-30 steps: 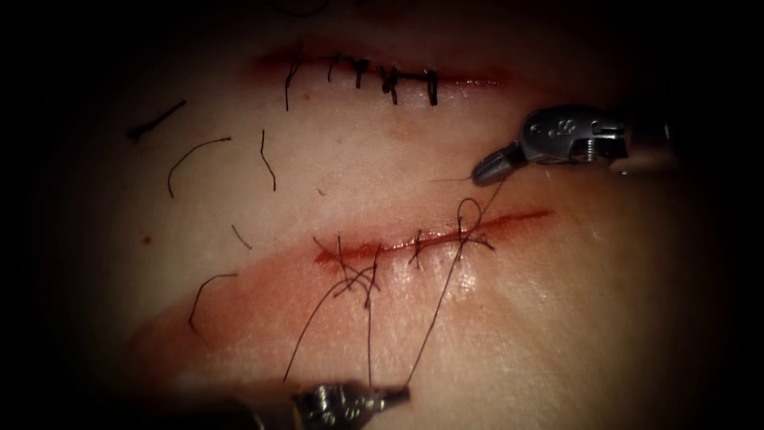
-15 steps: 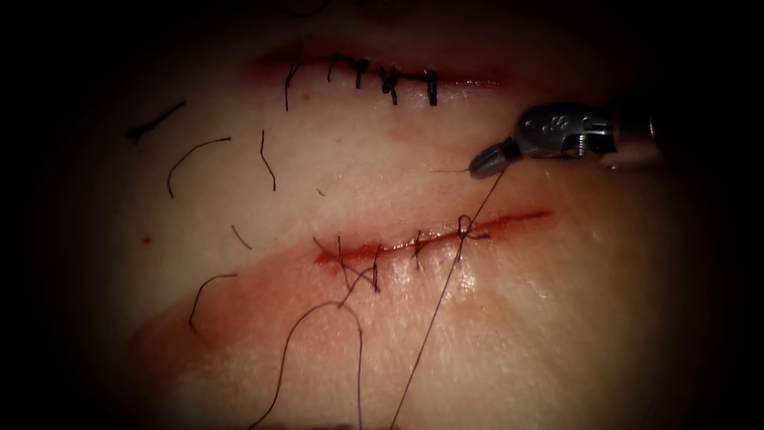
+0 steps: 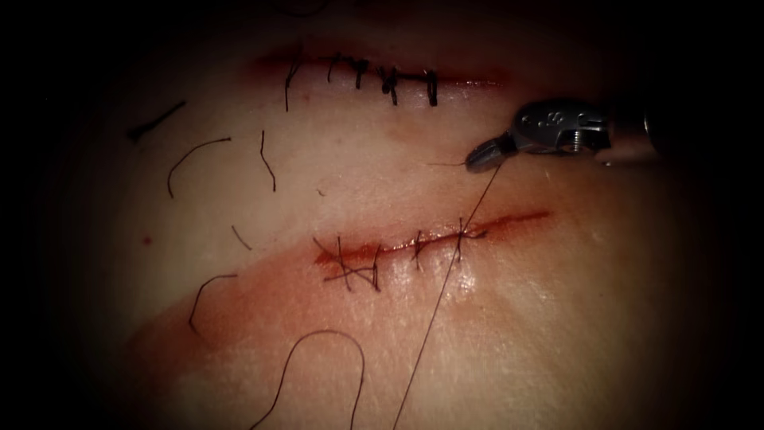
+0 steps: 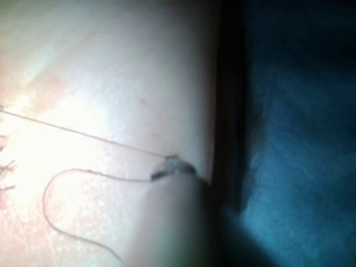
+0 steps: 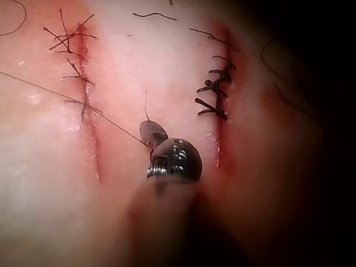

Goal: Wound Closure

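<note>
In the endoscope view the right tool sits above and right of the lower cut, jaws shut on the thread's short end. The thread runs taut from those jaws down through a small knot on the cut and off the bottom edge. In the right wrist view the right tool grips the same thread beside the cut. In the left wrist view the left tool holds the long thread stretched tight, and a slack loop lies beside it.
Earlier stitches with cut tails cross the lower cut's left part, with red fluid around them. A second cut higher up carries several stitches. Loose cut ends of thread lie on the tissue at left. A slack loop lies below.
The left tool drew downward out of the endoscope view, pulling thread. The open loop over the cut shrank to a tight knot. The right tool shifted slightly up, and the thread is now straight.
</note>
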{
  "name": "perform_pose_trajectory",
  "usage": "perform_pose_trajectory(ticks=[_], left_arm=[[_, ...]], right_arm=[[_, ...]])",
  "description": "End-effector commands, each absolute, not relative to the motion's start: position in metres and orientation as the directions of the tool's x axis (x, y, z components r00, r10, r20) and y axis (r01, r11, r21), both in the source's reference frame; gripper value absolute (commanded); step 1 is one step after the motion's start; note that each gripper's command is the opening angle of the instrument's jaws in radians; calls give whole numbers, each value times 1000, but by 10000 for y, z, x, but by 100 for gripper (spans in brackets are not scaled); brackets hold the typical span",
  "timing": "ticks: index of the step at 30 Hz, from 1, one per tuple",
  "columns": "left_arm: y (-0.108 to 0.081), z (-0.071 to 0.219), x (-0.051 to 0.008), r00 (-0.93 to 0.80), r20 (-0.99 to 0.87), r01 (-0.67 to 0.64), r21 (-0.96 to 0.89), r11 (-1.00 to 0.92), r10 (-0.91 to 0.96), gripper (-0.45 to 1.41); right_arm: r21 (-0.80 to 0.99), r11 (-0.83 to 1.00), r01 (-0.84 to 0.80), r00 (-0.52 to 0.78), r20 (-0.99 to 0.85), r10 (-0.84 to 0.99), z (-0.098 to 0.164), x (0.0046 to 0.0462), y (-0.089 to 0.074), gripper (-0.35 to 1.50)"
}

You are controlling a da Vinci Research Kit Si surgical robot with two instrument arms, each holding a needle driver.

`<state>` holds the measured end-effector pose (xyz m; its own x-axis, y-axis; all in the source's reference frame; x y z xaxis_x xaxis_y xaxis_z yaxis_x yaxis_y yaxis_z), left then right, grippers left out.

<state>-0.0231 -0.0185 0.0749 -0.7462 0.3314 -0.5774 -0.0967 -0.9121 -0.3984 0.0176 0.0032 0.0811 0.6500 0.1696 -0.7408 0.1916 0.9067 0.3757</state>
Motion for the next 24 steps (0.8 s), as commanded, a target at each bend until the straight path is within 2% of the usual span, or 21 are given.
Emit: perform_pose_trajectory(ticks=[1,24], left_arm=[[-196,755,-238,-746,-579,-92,-402,-911,330,-45],[-217,757,-238,-748,-574,-80,-422,-903,334,-45]], right_arm=[[376,907,191,647,-743,172,818,183,30,-35],[369,919,141,667,-721,187,825,182,39,-35]])
